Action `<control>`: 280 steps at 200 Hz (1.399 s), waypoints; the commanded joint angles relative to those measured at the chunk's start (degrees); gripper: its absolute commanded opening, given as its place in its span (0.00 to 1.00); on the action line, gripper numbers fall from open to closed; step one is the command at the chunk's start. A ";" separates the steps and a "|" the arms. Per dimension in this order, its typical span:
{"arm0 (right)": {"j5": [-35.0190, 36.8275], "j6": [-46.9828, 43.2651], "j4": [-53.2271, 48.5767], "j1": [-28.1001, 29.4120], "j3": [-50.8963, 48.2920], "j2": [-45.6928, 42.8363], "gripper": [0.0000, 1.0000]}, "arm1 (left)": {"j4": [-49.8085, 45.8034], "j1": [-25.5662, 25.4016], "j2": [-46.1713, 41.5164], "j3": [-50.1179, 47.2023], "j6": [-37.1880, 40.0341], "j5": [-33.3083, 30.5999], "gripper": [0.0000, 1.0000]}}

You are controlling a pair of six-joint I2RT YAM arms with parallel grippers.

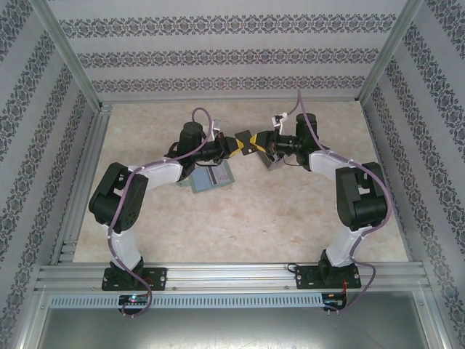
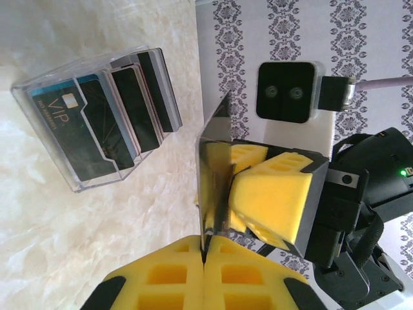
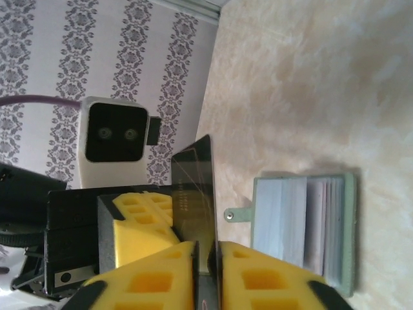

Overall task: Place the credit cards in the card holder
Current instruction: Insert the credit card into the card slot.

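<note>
A dark credit card (image 1: 251, 145) hangs in the air at mid-table between both arms. My left gripper (image 2: 205, 250) is shut on its lower edge, and the glossy card (image 2: 216, 174) rises from the pads. My right gripper (image 3: 206, 252) is opening on the same card (image 3: 193, 194) from the opposite side; its yellow pads (image 2: 271, 194) sit against the card's far face. The pale green card holder (image 1: 212, 177) lies open on the table under the left arm, its white pockets (image 3: 303, 219) facing up. Several more dark cards (image 2: 103, 123) stand in a clear acrylic rack.
The clear rack (image 2: 39, 97) rests on the marble tabletop beside the meeting grippers. Patterned walls (image 1: 232, 51) and aluminium rails (image 1: 80, 189) enclose the table. Bare tabletop (image 1: 247, 225) stretches between the two arm bases.
</note>
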 commanded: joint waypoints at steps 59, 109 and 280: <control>4.06 -10.15 -8.90 4.27 1.69 4.39 0.36 | -23.57 7.17 -17.80 -10.90 15.51 -3.11 0.00; 5.77 -13.20 -12.24 7.55 5.14 8.76 0.36 | -25.42 10.22 -25.38 -19.75 15.80 -4.96 0.00; 11.45 -21.76 -25.55 9.98 12.23 14.14 0.23 | -3.54 13.84 -4.71 -22.34 13.02 2.11 0.00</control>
